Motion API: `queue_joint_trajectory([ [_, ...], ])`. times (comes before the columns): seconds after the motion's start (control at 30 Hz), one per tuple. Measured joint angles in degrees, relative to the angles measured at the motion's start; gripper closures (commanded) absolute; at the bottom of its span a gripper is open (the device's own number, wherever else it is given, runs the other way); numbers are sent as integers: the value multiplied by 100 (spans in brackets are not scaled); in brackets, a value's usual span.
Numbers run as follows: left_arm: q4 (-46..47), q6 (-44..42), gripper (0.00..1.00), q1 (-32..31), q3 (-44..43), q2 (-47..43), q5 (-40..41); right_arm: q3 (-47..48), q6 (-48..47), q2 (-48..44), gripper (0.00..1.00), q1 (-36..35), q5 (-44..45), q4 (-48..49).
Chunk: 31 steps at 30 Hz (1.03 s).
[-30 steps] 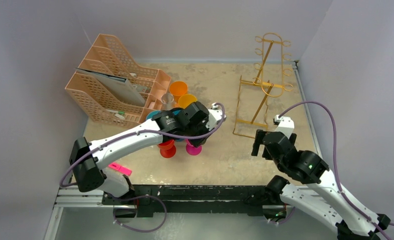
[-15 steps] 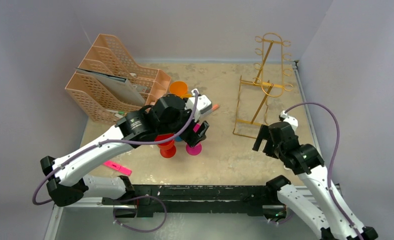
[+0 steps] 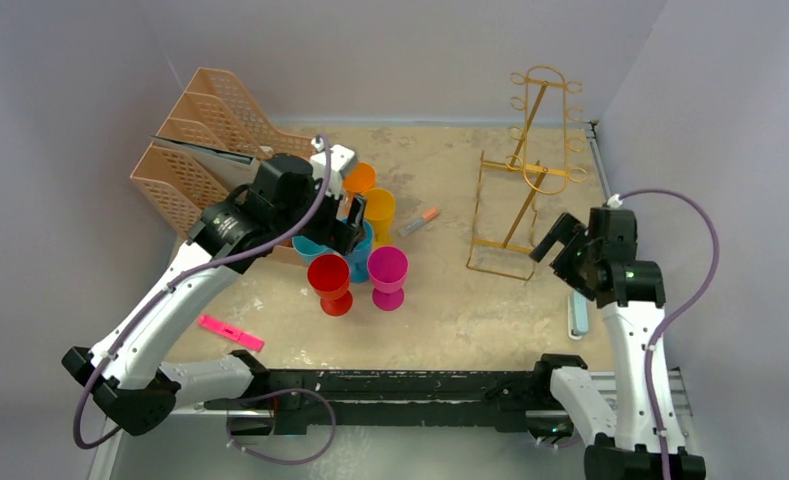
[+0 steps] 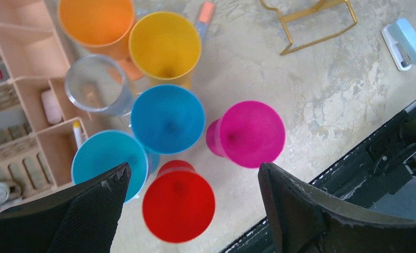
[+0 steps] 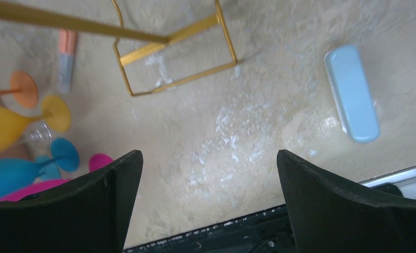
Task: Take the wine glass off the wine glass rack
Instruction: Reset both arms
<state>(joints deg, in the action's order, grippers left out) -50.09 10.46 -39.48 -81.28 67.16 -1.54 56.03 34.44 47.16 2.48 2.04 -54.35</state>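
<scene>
Both claws gape wide and empty: left gripper over the packed wine glasses centre-left, right gripper beside the bare-looking wine glass rack upper right; risk: a low left-arm sweep clips a rim and topples neighbours.

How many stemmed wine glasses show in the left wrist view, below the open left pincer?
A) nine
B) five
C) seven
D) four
C: the orange plastic glass, yellow glass, clear glass, blue glass, teal glass, magenta glass and red glass stand clustered on the sandy table.
</scene>
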Motion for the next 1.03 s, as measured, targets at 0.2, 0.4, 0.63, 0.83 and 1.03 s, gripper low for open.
queue_joint_trajectory([
  [0.2, -605, 107, 7, 758, -496, -55, -212, 1014, -341, 273, 1, 431, 428, -59],
  [0.4, -807, 251, 7, 1049, -866, -142, -214, 1777, -772, 341, 1, 509, 638, -105],
  [0.63, -970, 673, 6, 1049, -896, -94, 310, 2273, -1615, 195, 1, 507, -116, -153],
  [0.83, -999, 964, 6, 1049, -896, -57, 828, 2122, -1917, 57, 1, 507, -837, -103],
  [1.03, -975, 1102, 5, 1049, -883, -184, 1051, 2098, -1993, 44, 1, 507, -1104, -129],
])
